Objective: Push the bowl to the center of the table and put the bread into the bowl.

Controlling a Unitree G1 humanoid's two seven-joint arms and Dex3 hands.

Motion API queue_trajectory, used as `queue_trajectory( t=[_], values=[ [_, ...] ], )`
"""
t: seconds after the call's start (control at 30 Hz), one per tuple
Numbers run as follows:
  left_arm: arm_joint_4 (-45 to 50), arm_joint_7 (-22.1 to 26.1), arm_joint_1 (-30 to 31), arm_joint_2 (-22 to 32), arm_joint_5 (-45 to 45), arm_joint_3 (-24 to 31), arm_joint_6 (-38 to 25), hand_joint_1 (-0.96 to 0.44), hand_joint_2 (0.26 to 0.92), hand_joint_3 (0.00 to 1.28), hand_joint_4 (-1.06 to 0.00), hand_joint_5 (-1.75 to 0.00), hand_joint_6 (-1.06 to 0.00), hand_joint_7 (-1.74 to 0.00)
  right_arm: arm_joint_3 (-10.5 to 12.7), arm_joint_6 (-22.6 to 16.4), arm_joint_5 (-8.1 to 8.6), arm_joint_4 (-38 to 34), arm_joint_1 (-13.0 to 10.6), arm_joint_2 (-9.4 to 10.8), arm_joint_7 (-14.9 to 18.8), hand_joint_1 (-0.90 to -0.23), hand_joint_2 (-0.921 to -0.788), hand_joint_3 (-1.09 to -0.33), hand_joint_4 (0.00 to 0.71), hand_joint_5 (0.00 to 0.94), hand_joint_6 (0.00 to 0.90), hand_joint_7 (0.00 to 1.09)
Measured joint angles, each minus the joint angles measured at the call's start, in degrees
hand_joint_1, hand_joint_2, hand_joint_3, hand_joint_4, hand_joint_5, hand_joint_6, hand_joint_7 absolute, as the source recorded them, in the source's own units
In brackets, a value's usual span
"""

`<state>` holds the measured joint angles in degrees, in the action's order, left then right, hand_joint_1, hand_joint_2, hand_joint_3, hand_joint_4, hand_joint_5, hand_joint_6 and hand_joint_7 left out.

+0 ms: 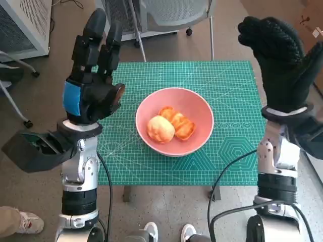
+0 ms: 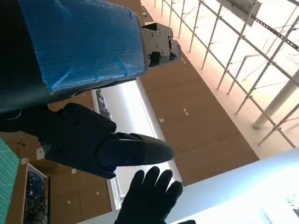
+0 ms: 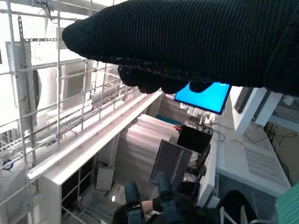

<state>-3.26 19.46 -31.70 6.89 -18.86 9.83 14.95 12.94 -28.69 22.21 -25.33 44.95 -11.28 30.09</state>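
A pink bowl (image 1: 194, 103) sits near the middle of the green cutting mat (image 1: 229, 85) on the table. Inside it lie pieces of bread (image 1: 161, 128), a pale round one and glazed golden ones beside it. My left hand (image 1: 93, 75) is raised above the table's left edge, fingers straight up and apart, holding nothing. My right hand (image 1: 277, 60) is raised over the right edge, glove fingers together and curled, also empty. The left wrist view shows the left hand (image 2: 79, 60) close up and the gloved right hand (image 2: 149, 196) beyond it. The right wrist view shows the glove (image 3: 196, 42) and the far left hand (image 3: 154, 205).
A chair (image 1: 171, 20) stands behind the table's far edge. A white cabinet (image 1: 25, 25) is at the upper left. A person's shoes (image 1: 169, 232) show below the table's near edge, another shoe (image 1: 28, 222) at the lower left. Both wrist views look up at walls and railings.
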Motion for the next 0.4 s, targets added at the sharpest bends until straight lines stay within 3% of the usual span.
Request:
queue_trajectory(
  t=[0.4],
  values=[
    [-0.05, -0.39, 0.00, 0.01, 0.15, -0.04, 0.48, -0.67, 0.921, 0.35, 0.00, 0.00, 0.00, -0.25, -0.10, 0.48, 0.19, 0.00, 1.07, 0.11, 0.05, -0.688, -0.921, -0.720, 0.288, 0.001, 0.374, 0.01]
  ],
)
